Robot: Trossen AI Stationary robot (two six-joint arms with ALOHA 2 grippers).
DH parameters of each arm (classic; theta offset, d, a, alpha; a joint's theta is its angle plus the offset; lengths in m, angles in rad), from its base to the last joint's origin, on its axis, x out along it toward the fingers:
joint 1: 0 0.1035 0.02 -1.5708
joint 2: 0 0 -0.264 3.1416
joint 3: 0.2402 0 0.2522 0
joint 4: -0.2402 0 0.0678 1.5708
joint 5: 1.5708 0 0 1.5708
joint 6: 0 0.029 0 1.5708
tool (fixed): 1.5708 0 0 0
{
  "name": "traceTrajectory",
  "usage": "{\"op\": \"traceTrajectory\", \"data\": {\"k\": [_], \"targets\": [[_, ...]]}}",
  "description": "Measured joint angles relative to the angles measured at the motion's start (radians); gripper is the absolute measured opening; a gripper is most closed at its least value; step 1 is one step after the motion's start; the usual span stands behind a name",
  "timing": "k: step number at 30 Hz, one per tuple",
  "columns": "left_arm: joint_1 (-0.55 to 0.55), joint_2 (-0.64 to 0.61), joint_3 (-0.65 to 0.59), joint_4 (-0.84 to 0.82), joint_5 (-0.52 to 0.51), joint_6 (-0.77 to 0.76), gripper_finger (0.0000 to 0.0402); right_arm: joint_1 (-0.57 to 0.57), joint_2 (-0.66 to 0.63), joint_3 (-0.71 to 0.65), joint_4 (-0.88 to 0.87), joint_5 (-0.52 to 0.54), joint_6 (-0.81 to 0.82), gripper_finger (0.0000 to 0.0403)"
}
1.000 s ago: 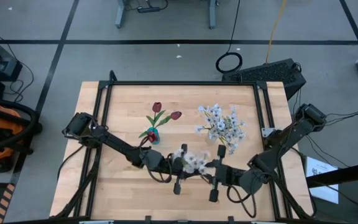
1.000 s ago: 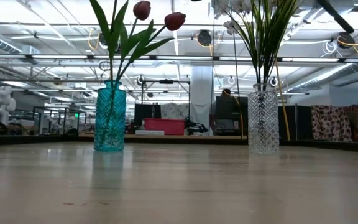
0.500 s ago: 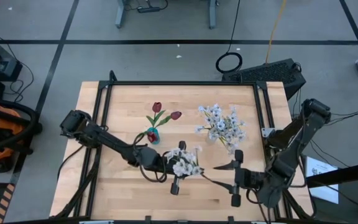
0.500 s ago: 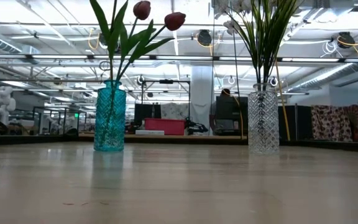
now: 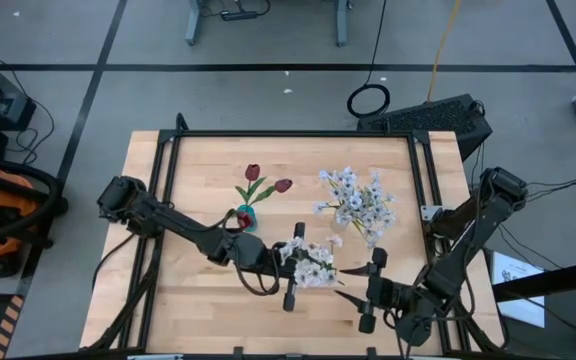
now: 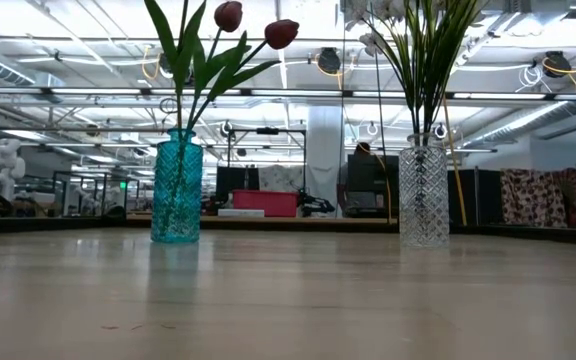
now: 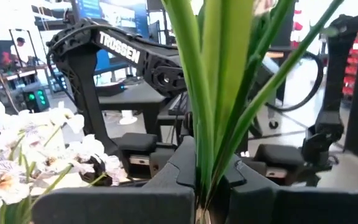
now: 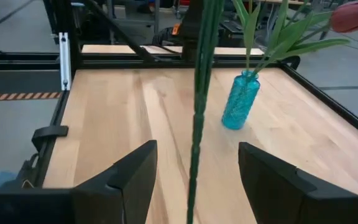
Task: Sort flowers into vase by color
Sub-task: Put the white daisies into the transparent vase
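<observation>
left gripper: I see it pinched on the green stems of the white-blossom flower spray, held above the front of the wooden table.
right gripper: fingers spread, stem running loose between them.
risk: one-sided hold, so I reckon the spray can swing and miss the clear glass vase.

2 vases stand apart, bare table between.

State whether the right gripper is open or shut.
Open: the right gripper has its fingers spread, with the white flower's stem loose between them.

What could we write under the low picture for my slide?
Two red tulips stand in a teal vase, white blossoms in a clear vase, on a wooden table.
</observation>
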Motion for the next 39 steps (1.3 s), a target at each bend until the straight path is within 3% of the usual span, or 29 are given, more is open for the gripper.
{"op": "traceTrajectory", "data": {"k": [7,17,24,27,31,34,39], "targets": [[0.022,0.011,0.0,-0.008,0.056,0.039,0.0008,-0.026,0.001,0.0,0.062,-0.001,-0.028,0.019],[0.039,0.01,0.0,-0.007,0.085,0.039,0.0017,-0.065,0.002,0.0,0.058,-0.008,-0.028,0.0014],[0.038,0.01,0.0,0.008,0.055,0.041,0.0029,-0.074,0.003,-0.001,0.065,0.025,-0.029,0.0005],[0.031,0.009,0.0,-0.002,0.051,0.038,0.0066,-0.06,-0.008,-0.001,0.066,0.025,-0.028,0.0003],[0.01,-0.019,0.0,-0.034,0.045,0.029,0.0161,-0.012,-0.038,-0.001,0.067,0.026,-0.023,0.0002],[-0.011,-0.038,0.0,-0.068,-0.018,0.015,0.0232,0.035,-0.067,-0.001,0.068,0.033,-0.018,0.0002],[-0.04,-0.048,-0.001,-0.158,-0.076,-0.049,0.0295,0.129,-0.092,-0.001,0.068,0.175,-0.002,0.0001]]}}
